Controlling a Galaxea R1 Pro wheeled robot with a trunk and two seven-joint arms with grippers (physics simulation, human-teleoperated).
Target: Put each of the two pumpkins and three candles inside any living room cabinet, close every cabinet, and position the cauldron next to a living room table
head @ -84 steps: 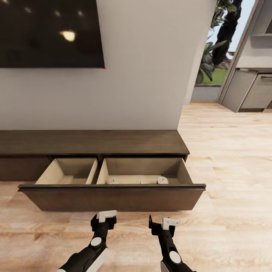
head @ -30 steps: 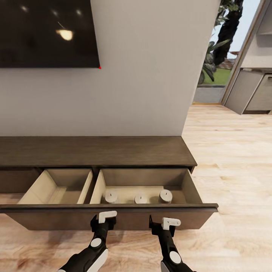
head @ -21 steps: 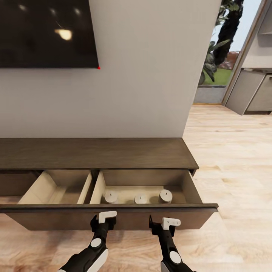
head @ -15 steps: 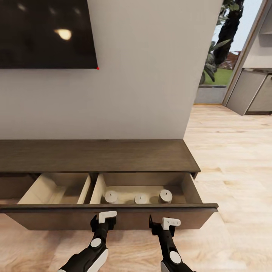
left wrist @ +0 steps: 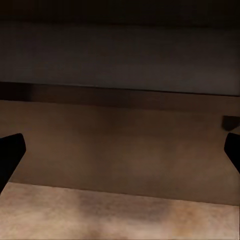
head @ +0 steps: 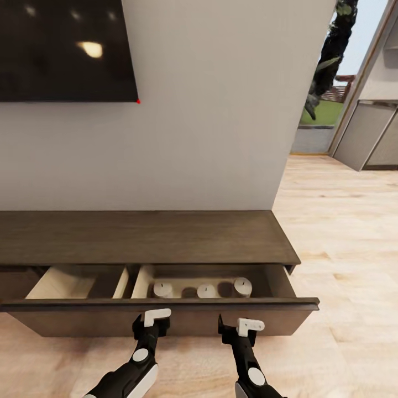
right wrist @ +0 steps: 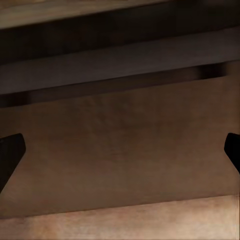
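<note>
Cabinet (head: 143,235): low dark unit, lower half of frame, drawer half out.
Left hand (head: 153,319), right hand (head: 241,327): bottom centre, just before drawer front (head: 166,319); both spread, holding nothing; contact with panel unclear.
Drawer front: rigid, handle-less, likely slides easily; push flat with both hands, evenly, else may skew.
Candles (head: 207,290): three upright in right compartment, light, may tip.
Wall (head: 210,110) beyond.
</note>
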